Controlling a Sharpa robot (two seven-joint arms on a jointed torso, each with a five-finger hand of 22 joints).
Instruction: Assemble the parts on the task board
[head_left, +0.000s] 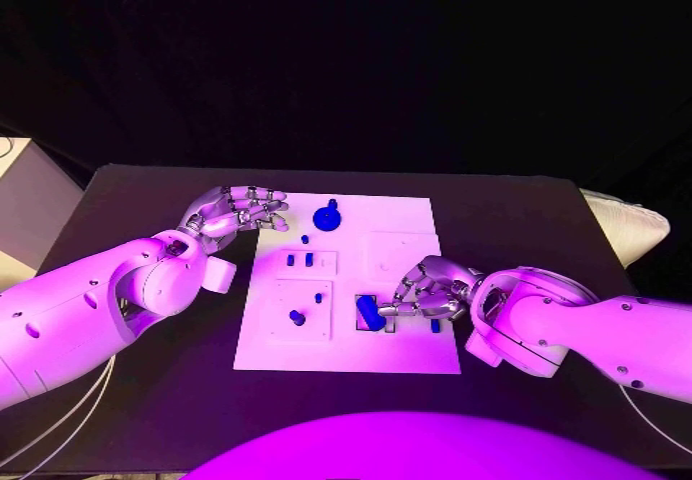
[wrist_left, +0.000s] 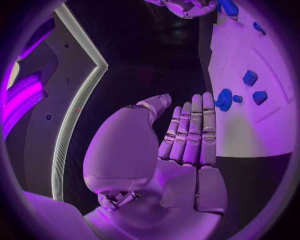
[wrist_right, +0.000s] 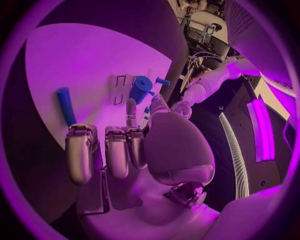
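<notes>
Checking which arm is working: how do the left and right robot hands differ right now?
The left robot hand sits at the task board's far left corner, fingers straight, holding nothing; the right robot hand rests over the board's near right part, fingers bent down beside a blue part. Both are silver.

White task board (head_left: 389, 235); blue parts (head_left: 327, 217); black table (head_left: 505, 210); silver robot hand (head_left: 427, 288).

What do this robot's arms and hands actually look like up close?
Both arms are smooth, rounded white shells with small dark screw dots. Thin cables trail beneath each. The left hand and right hand are silvery metal, with many segmented fingers ending in paler pads and a bulging white casing behind the palm.
</notes>
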